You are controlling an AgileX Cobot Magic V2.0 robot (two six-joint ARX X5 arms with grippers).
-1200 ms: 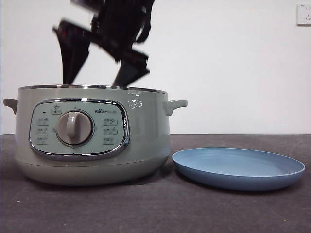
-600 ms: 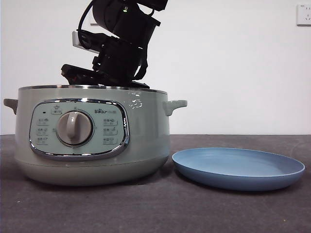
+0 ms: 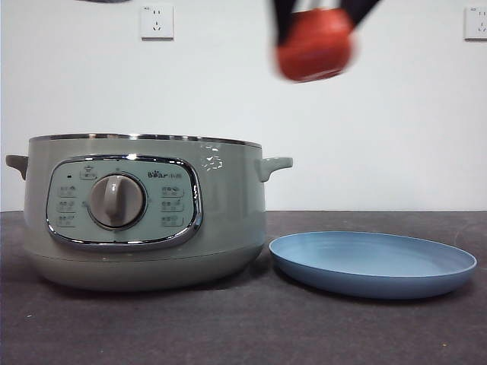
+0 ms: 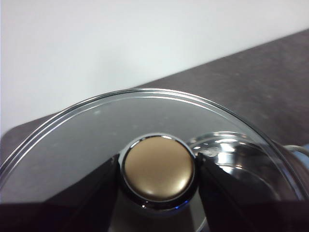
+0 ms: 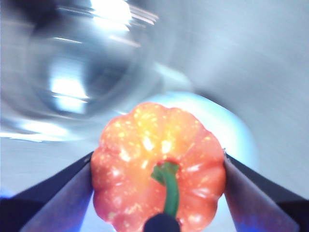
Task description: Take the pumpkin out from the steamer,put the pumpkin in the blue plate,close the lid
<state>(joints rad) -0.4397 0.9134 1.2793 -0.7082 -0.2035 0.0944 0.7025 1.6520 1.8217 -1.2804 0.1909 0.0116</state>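
My right pincer (image 5: 159, 186) grips the one pumpkin (image 3: 314, 47) high in the air, up and right of the one open steamer (image 3: 144, 213), above the one plate (image 3: 373, 262); my left pincer (image 4: 157, 169) clamps the lid (image 4: 96, 145).

Two white wall sockets (image 3: 157, 21) above a dark table (image 3: 243, 327).

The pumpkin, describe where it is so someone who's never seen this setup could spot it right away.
Start at the big sage-green steamer on the dark table, with the blue plate beside it. High above the plate's left part, the right gripper is shut on the pumpkin. It is the only orange-red thing, speckled pale with a green stem.
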